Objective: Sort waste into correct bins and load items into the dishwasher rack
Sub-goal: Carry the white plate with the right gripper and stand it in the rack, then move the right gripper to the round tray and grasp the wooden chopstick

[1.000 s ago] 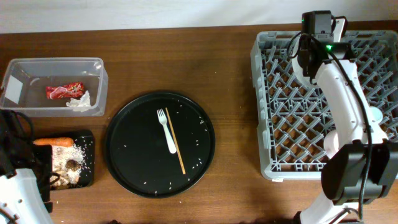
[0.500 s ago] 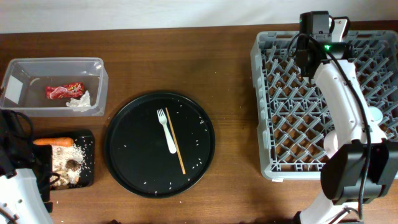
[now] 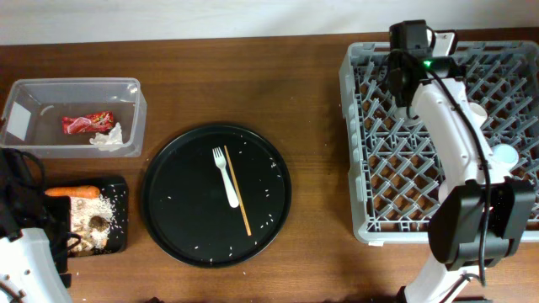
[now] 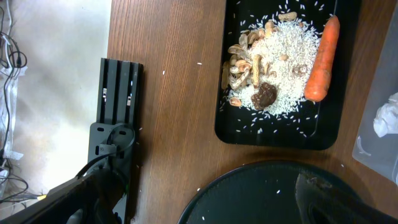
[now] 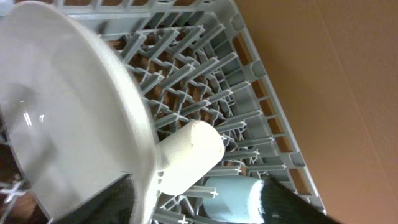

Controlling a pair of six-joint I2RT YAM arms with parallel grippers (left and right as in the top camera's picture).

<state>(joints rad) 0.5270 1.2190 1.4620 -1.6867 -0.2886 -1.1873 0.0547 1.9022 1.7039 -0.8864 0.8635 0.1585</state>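
The grey dishwasher rack (image 3: 438, 181) fills the right side. My right gripper (image 5: 196, 183) stands open over its back edge, fingers wide apart. The white plate (image 5: 62, 112) stands on edge among the tines, its rim just inside my left finger. Beyond it lie a white cup (image 5: 189, 155) and a pale blue cup (image 5: 233, 196). The round black tray (image 3: 216, 195) holds the white fork (image 3: 226, 177) and a chopstick (image 3: 237, 202). My left gripper (image 4: 211, 186) is open and empty beside the shallow black tray (image 4: 280, 134), which holds rice (image 4: 283, 53), a carrot (image 4: 320, 59), scraps and a dark lump (image 4: 264, 96).
The clear tub (image 3: 72, 88) at the back left holds a red wrapper (image 3: 87, 124) and a crumpled tissue (image 3: 107, 137). A black slotted stand (image 4: 115, 106) sits at the table's front edge. Loose rice grains dot the round tray.
My right gripper, shut a second ago, has opened. The right arm has shifted left along the rack's back edge. The left arm has not moved.
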